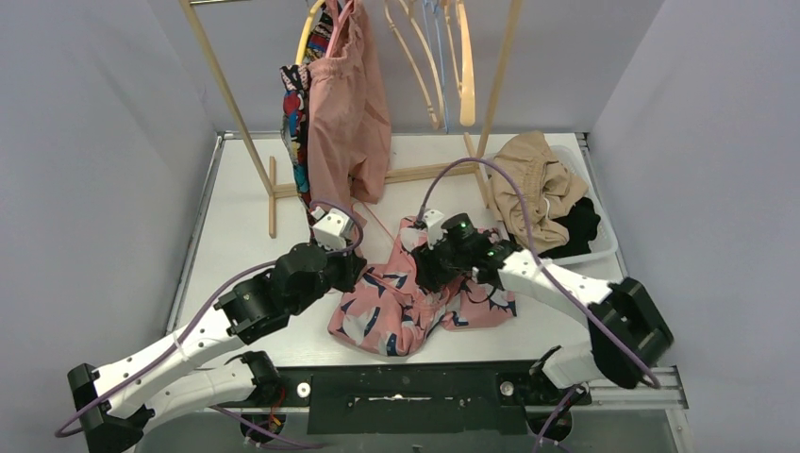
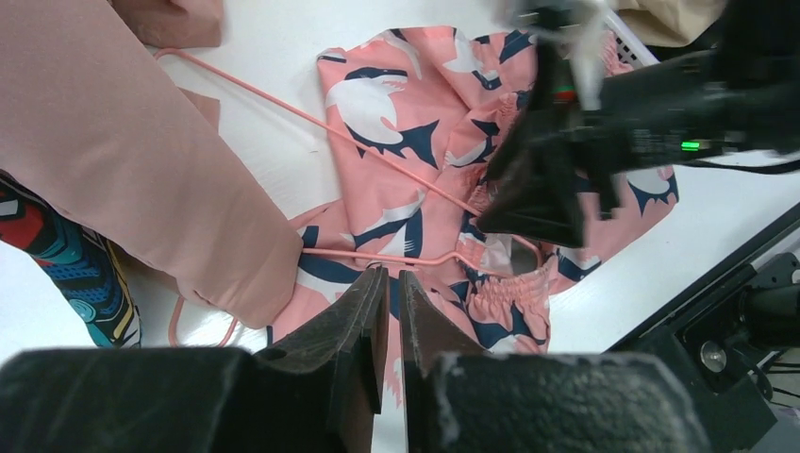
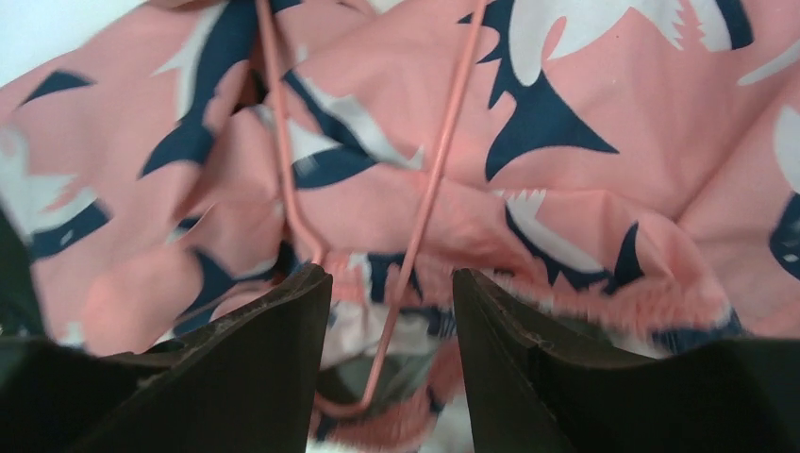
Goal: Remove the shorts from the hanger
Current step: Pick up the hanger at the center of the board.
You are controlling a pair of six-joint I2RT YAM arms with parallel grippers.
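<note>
The pink floral-print shorts (image 1: 406, 302) lie crumpled on the table's middle, still threaded on a thin pink wire hanger (image 2: 377, 257). My left gripper (image 2: 389, 274) hovers over the shorts' left part, jaws almost together with nothing seen between them, tips just short of the hanger wire. My right gripper (image 3: 391, 278) is open, low over the shorts' elastic waistband (image 3: 585, 293), with one hanger wire (image 3: 429, 189) running between its fingers. In the top view the left gripper (image 1: 356, 267) and right gripper (image 1: 426, 274) sit close together over the shorts.
Plain dusty pink shorts (image 1: 349, 113) and comic-print shorts (image 1: 297, 123) hang on the wooden rack (image 1: 236, 113) at the back left. Empty hangers (image 1: 443, 66) hang beside them. Beige shorts (image 1: 533, 179) and black shorts (image 1: 577, 226) fill a white bin (image 1: 608, 247) at the right.
</note>
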